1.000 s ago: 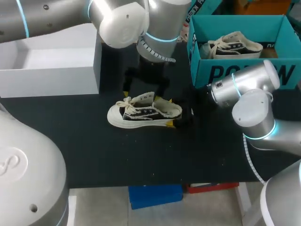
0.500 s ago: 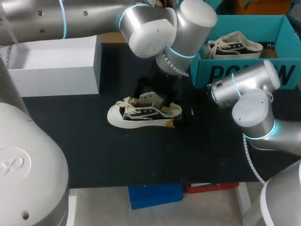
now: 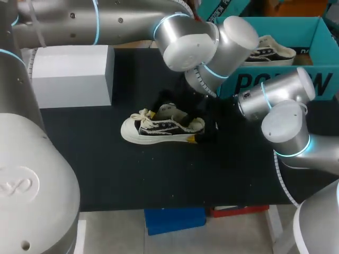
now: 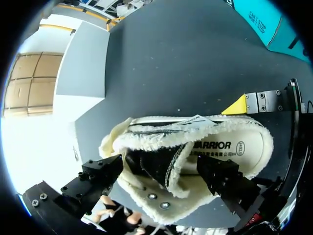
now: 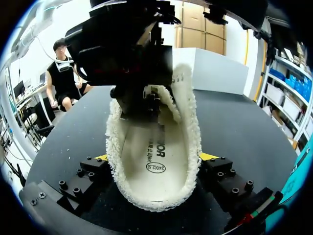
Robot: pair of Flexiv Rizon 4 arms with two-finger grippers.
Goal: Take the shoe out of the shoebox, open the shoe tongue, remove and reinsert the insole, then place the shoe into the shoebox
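Observation:
A cream and black sneaker (image 3: 159,127) lies on the black table (image 3: 159,174), toe to the left. My right gripper (image 3: 194,127) holds its heel: in the right wrist view the fingers of the right gripper (image 5: 155,157) press the fluffy collar from both sides. The insole (image 5: 157,159) lies inside the shoe (image 5: 188,122). My left gripper (image 3: 169,109) hangs just over the shoe's mouth. In the left wrist view the left gripper (image 4: 164,182) stands wide open, its fingers (image 4: 100,178) either side of the tongue (image 4: 159,164), with the insole (image 4: 230,147) ahead.
The teal shoebox (image 3: 275,79) stands at the back right with a second sneaker (image 3: 267,49) in it. A white box (image 3: 71,74) sits at the back left. My left arm's wrist (image 3: 212,42) hangs over the table between the shoe and the shoebox.
My left arm has swung to the right and its gripper has come down over the shoe's mouth. The right arm and the shoe have stayed put.

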